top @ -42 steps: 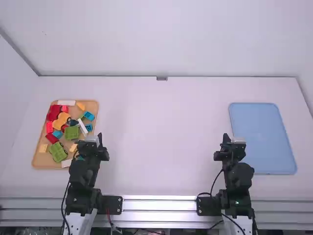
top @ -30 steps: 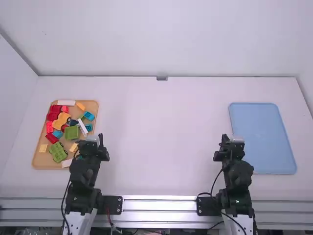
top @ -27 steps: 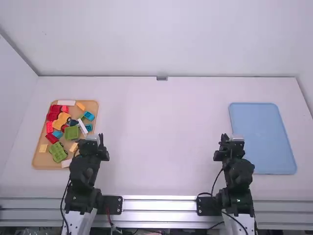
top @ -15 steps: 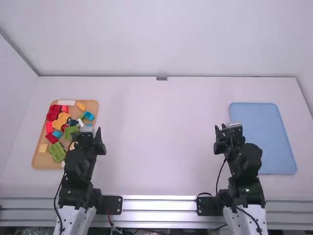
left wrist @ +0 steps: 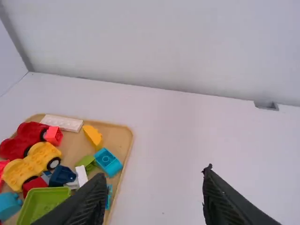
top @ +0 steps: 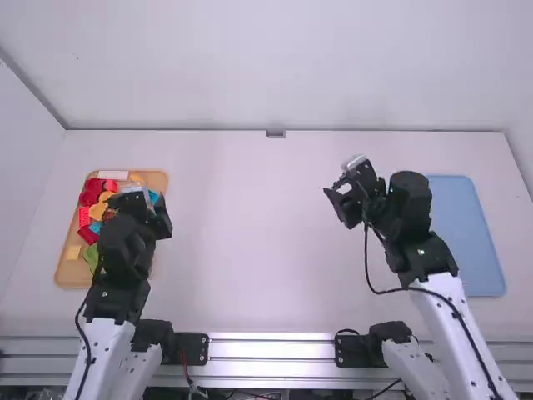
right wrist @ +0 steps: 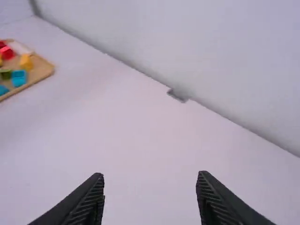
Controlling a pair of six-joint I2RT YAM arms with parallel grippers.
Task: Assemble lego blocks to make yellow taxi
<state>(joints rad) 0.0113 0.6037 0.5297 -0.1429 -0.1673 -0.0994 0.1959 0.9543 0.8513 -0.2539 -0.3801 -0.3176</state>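
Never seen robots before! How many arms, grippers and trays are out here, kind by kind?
Arms: 2, the left arm and the right arm
Grippers: 2, the left gripper and the right gripper
Tan trays: 1
Blue trays: 1
Total: 6

Two trays (top: 468, 237), two arms (top: 408, 212), one yellow wheeled block (left wrist: 33, 163)

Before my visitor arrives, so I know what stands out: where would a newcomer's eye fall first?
Probably on the bright toy blocks, crowded with a yellow car onto the tan tray at the table's left. Next come the right arm, stretched over the table, and the flat blue tray at the table's right.
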